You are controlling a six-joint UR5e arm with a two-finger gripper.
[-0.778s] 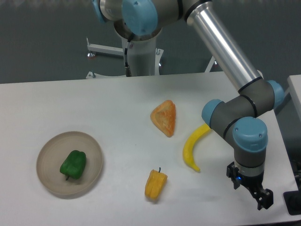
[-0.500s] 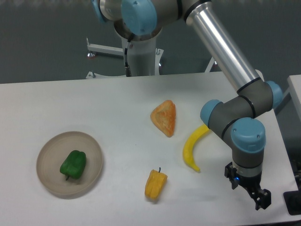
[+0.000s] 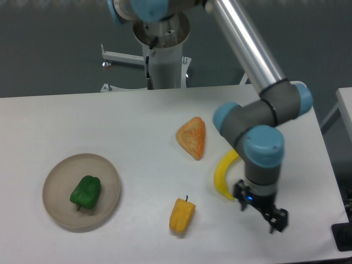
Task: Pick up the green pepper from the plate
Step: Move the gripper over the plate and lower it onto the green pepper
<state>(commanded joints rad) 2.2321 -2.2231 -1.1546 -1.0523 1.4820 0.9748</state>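
Observation:
The green pepper [image 3: 86,192] lies on the beige-grey plate [image 3: 57,176] at the left of the white table. My gripper [image 3: 262,212] hangs at the right front of the table, far to the right of the plate, just beyond the lower end of a banana. Its fingers [image 3: 279,219] look apart and hold nothing.
A yellow banana [image 3: 223,174] lies beside the gripper, partly behind the arm's wrist. A yellow-orange pepper [image 3: 181,214] lies at front centre. An orange triangular pastry [image 3: 192,137] lies mid-table. The arm's base [image 3: 165,55] stands behind the table's far edge.
The gripper and wrist have moved left, from the table's right front edge to beside the banana's lower end. The objects on the table have not moved.

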